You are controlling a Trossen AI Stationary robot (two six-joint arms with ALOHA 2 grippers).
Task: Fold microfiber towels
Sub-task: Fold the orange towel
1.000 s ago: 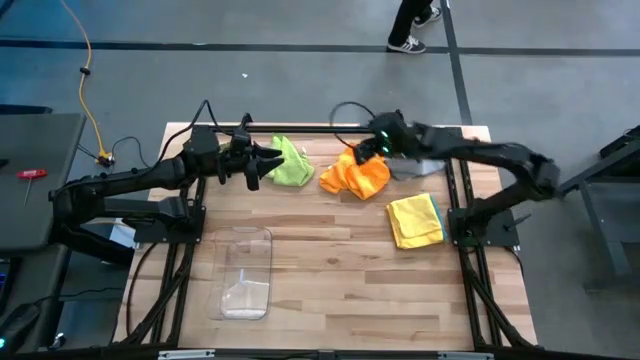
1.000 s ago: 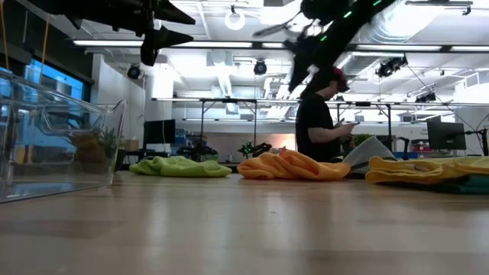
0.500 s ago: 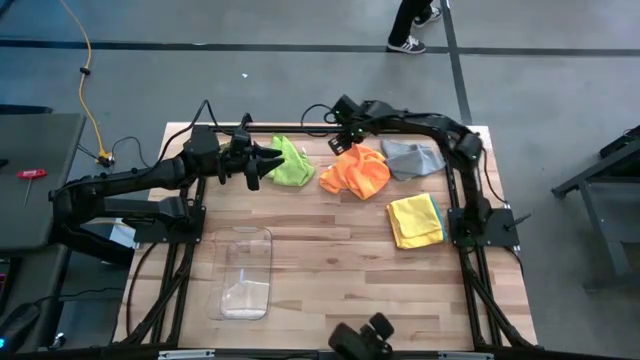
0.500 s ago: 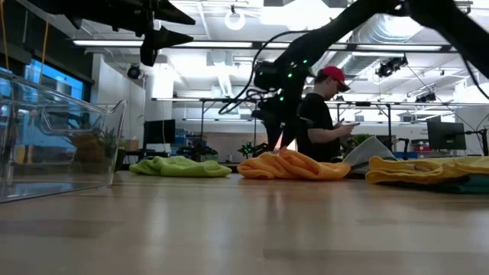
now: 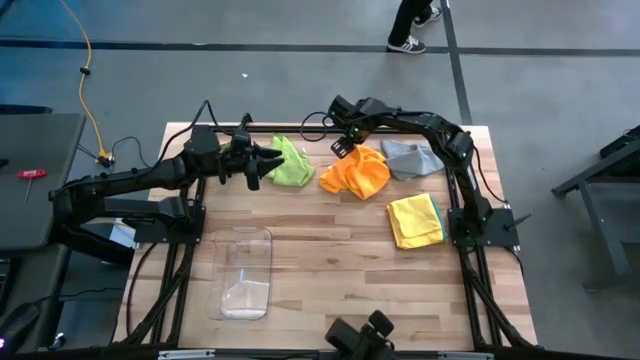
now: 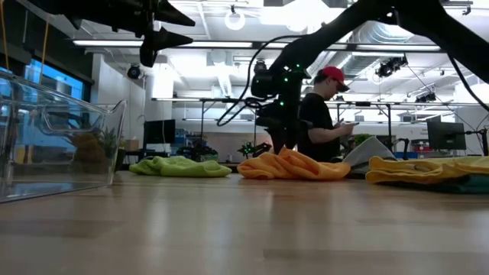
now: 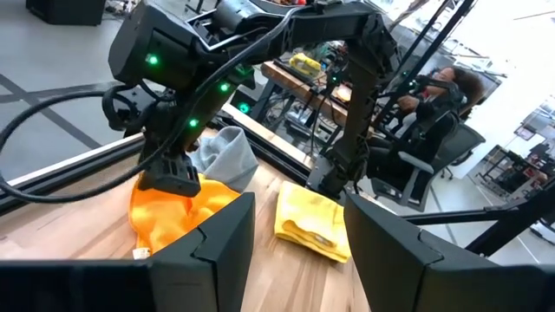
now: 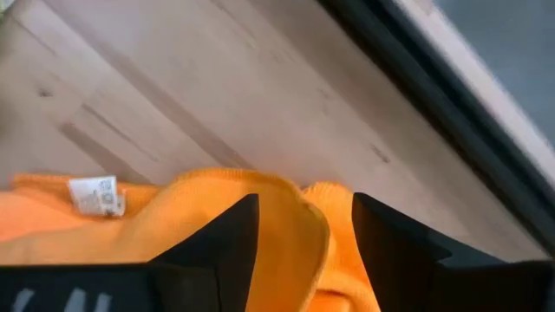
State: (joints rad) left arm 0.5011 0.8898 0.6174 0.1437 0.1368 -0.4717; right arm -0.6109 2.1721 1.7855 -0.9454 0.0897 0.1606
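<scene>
— Where's the right gripper (image 5: 343, 148)?
— Upper centre of the high view, down at the far edge of the crumpled orange towel (image 5: 357, 172). In its wrist view the fingers (image 8: 227, 232) are spread, with a raised fold of orange cloth between them; whether they touch it, I can't quite tell.

— And the left gripper (image 5: 262, 165)?
— Left of centre, raised above the table, just beside the lime green towel (image 5: 289, 163). Its fingers (image 7: 218, 238) stand apart with nothing between them.

— The other towels?
— The grey towel (image 5: 412, 158) lies at the upper right, next to the orange one. The yellow towel (image 5: 414, 219) sits below it, with a teal edge showing along its right side.

— Anything else?
— A clear plastic bin (image 5: 246, 272) at lower left on the wooden table (image 5: 340, 280), and a person (image 6: 325, 114) in a red cap beyond it in the low view.
</scene>
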